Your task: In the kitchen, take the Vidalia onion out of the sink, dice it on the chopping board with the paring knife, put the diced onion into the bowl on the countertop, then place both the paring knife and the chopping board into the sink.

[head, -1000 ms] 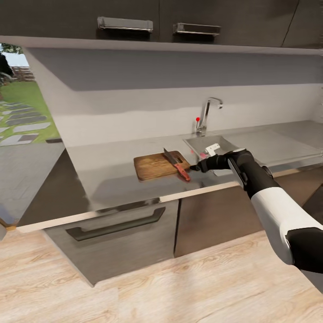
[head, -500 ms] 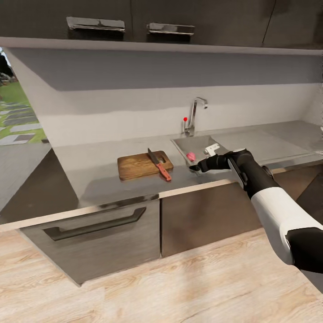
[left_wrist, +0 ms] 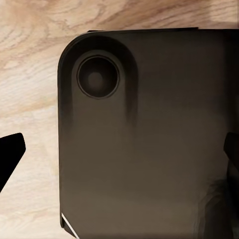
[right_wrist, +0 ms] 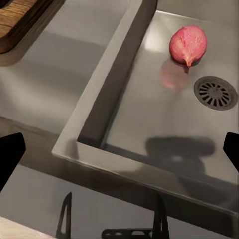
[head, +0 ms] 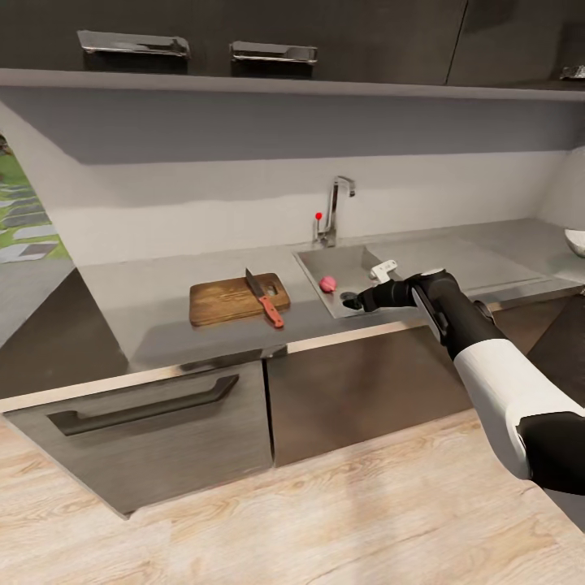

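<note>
A reddish onion [head: 328, 283] lies in the steel sink [head: 318, 266], beside the round drain [head: 350, 299]. The right wrist view has the onion [right_wrist: 187, 45] near the drain [right_wrist: 215, 92], past the sink's front rim [right_wrist: 149, 172]. My right gripper [head: 356, 304] hangs open over that front rim, short of the onion, nothing between its fingertips [right_wrist: 10, 154]. The brown chopping board [head: 227, 299] lies on the grey countertop [head: 146, 292] left of the sink. The red-handled paring knife [head: 266, 301] rests across the board's right end. My left gripper [left_wrist: 119, 154] is open, empty, facing the robot's dark base.
A chrome faucet [head: 333, 210] with a red dot stands behind the sink, and the drainboard [head: 455, 260] runs to its right. The white bowl [head: 575, 241] shows at the counter's far right edge. Dark cabinets with a black handle [head: 142, 406] sit below; upper cabinets hang overhead.
The whole view has slid left as the robot moved right along the counter. My right gripper, earlier beside the knife's handle, now hangs at the sink's front rim, and the onion shows more clearly than at first.
</note>
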Tool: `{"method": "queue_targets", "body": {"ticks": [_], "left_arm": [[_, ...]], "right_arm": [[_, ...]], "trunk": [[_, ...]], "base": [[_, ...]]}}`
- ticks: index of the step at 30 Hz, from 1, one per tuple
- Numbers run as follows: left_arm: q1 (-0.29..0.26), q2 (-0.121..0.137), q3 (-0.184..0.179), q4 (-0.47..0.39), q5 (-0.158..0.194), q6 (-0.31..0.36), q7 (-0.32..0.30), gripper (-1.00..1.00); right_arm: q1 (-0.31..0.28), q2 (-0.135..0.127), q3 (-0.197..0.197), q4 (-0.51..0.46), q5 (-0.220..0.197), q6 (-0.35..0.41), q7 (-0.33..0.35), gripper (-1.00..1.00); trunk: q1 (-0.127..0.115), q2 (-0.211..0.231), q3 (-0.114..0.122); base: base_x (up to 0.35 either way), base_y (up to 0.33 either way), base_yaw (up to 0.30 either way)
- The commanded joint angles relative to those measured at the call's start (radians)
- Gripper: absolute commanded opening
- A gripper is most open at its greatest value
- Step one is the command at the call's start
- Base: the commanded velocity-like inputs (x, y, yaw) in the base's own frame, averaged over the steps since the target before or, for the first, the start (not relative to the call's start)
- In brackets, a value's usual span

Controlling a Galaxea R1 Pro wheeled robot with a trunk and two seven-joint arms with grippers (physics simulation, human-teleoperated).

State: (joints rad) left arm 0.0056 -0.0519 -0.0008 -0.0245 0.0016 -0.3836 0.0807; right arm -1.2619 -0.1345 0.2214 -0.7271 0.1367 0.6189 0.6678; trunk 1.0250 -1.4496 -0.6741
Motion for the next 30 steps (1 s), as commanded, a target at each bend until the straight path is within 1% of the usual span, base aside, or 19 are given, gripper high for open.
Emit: {"method": "queue_targets", "body": {"ticks": [1, 9, 19, 26, 30], "left_arm": [[0.001, 0.000, -0.001, -0.002, 0.000, -0.001, 0.004, 1.00], [0.001, 0.000, -0.001, -0.002, 0.000, -0.001, 0.004, 1.00], [0.001, 0.000, -0.001, -0.002, 0.000, -0.001, 0.004, 1.00], [0.001, 0.000, -0.001, -0.002, 0.000, 0.000, 0.004, 1.00], [0.001, 0.000, -0.001, -0.002, 0.000, 0.000, 0.004, 1.00]], "right_arm": [[-0.001, -0.001, 0.002, -0.002, 0.011, 0.001, 0.007, 1.00], [-0.001, 0.001, 0.003, -0.002, 0.011, 0.001, 0.007, 1.00], [-0.001, 0.001, 0.003, -0.002, 0.011, 0.001, 0.007, 1.00], [-0.001, 0.001, 0.003, -0.001, 0.011, 0.001, 0.007, 1.00], [-0.001, 0.001, 0.003, -0.001, 0.011, 0.001, 0.007, 1.00]], "trunk": [[0.000, 0.000, -0.001], [0.000, 0.000, -0.001], [0.000, 0.000, -0.001], [0.000, 0.000, -0.001], [0.000, 0.000, -0.001]], "base": [[0.000, -0.019, 0.000], [0.000, 0.001, 0.000], [0.000, 0.182, 0.000], [0.009, 0.023, 0.000], [0.177, 0.002, 0.000]]}}
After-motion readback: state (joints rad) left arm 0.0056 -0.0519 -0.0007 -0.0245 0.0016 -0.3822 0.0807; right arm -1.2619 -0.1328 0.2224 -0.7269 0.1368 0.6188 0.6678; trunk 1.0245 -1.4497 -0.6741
